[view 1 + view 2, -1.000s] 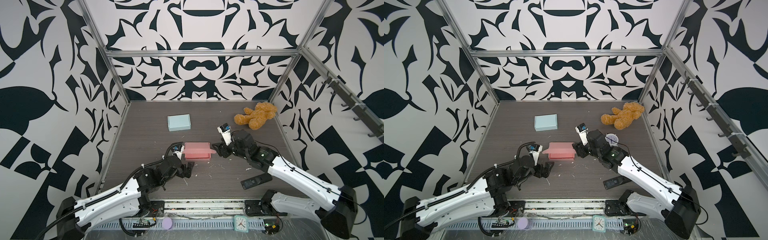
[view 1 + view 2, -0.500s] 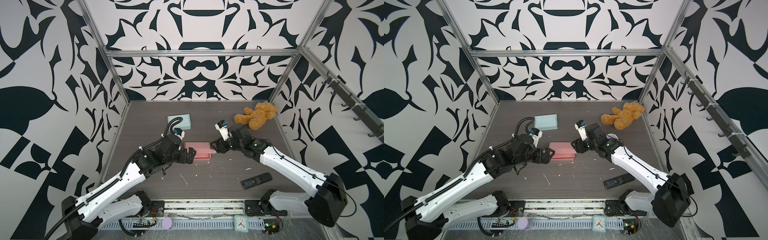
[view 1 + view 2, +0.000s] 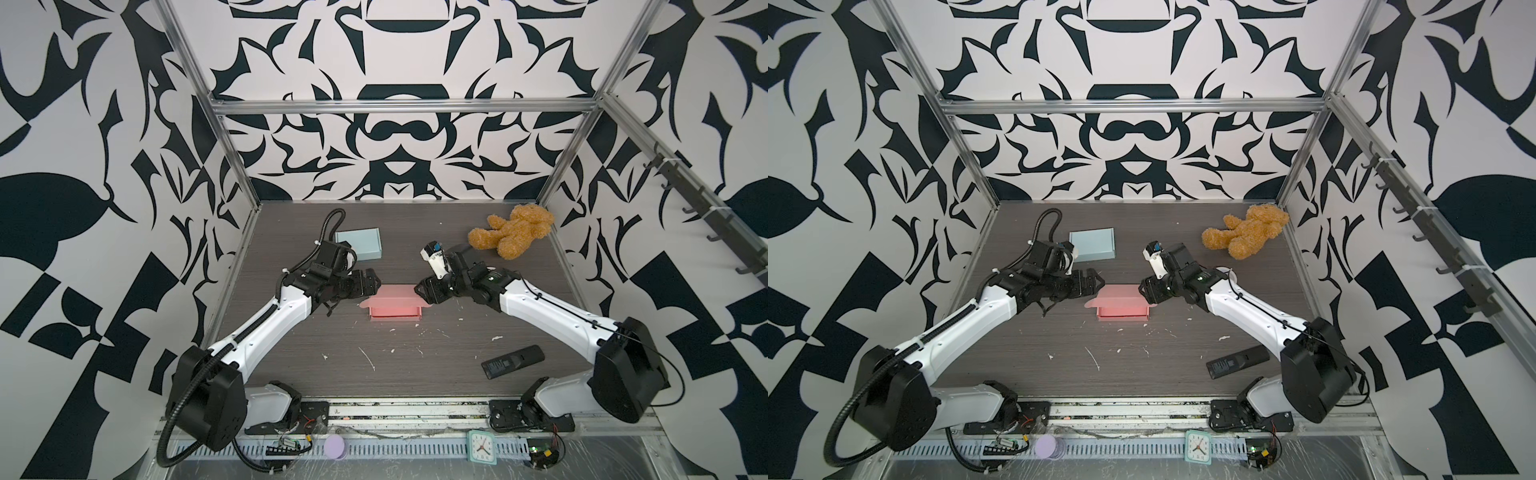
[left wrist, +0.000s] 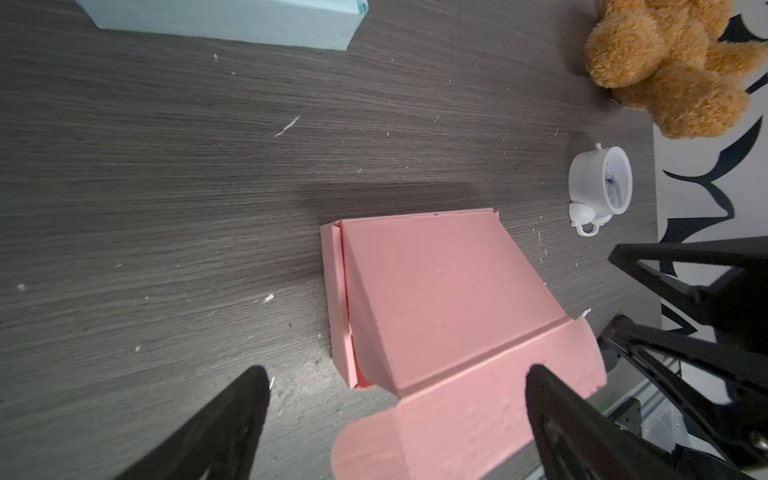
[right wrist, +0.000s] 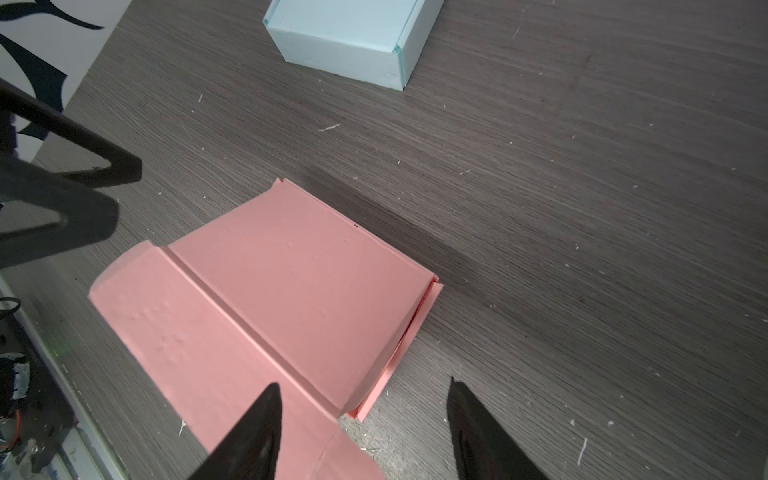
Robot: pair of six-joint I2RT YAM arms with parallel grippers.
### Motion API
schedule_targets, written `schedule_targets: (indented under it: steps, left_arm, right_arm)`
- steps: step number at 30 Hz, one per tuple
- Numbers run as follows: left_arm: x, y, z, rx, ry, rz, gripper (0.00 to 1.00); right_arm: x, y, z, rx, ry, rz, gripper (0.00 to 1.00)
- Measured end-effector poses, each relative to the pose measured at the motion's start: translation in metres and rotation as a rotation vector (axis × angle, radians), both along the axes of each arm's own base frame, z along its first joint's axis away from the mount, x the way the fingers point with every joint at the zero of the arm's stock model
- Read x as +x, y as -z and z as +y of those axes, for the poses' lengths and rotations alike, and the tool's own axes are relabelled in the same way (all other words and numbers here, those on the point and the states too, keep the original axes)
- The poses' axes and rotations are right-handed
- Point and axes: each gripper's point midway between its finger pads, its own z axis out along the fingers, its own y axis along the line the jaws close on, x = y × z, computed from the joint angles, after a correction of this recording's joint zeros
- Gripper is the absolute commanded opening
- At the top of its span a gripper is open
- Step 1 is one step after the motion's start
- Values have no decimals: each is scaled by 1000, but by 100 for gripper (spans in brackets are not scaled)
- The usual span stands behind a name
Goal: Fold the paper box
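dark wood-grain table [image 3: 415, 232] carried the pink paper box [image 3: 395, 301] at its middle. both arms reached low and inward from the near edge: left end effector [image 3: 375, 282] spread wide beside the box's left end, right end effector [image 3: 422, 293] parted at its right end, neither pinching anything.

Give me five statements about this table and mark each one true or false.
1. The pink box lies between the left gripper and the right gripper. True.
2. The left gripper is shut on the pink box. False: it is open and holds nothing.
3. The teddy bear sits on the blue box. False: they lie apart, the bear at the far right, the box at the far left.
4. A black remote lies on the table. True.
5. The pink box is fully closed. False: its front flap sticks out, untucked.
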Motion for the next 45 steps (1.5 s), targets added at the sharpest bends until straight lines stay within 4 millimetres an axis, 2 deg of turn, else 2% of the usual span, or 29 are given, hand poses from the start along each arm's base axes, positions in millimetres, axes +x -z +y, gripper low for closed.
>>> schedule_targets:
  steps: [8, 14, 18, 19, 26, 35, 45]
  left_arm:
    - [1, 30, -2, 14, 16, 47, 95]
    - [3, 48, -3, 23, 23, 75, 86]
    - [1, 60, -4, 22, 27, 97, 86]
    - [0, 62, -4, 23, 27, 102, 82]
    - [-1, 70, -6, 9, 29, 106, 77]
    - [-5, 80, -6, 1, 24, 128, 73]
    - [-7, 89, -6, 1, 24, 142, 69]
  right_arm:
    - [1, 19, 0, -30, 2, 41, 64]
    - [4, 31, 1, -44, 3, 63, 63]
    - [5, 40, 2, -56, 3, 78, 63]
    - [5, 41, 2, -57, 3, 80, 63]
    - [8, 42, 4, -49, 3, 70, 62]
    - [2, 62, 2, -71, 0, 112, 62]
    - [2, 72, 3, -75, 2, 131, 62]
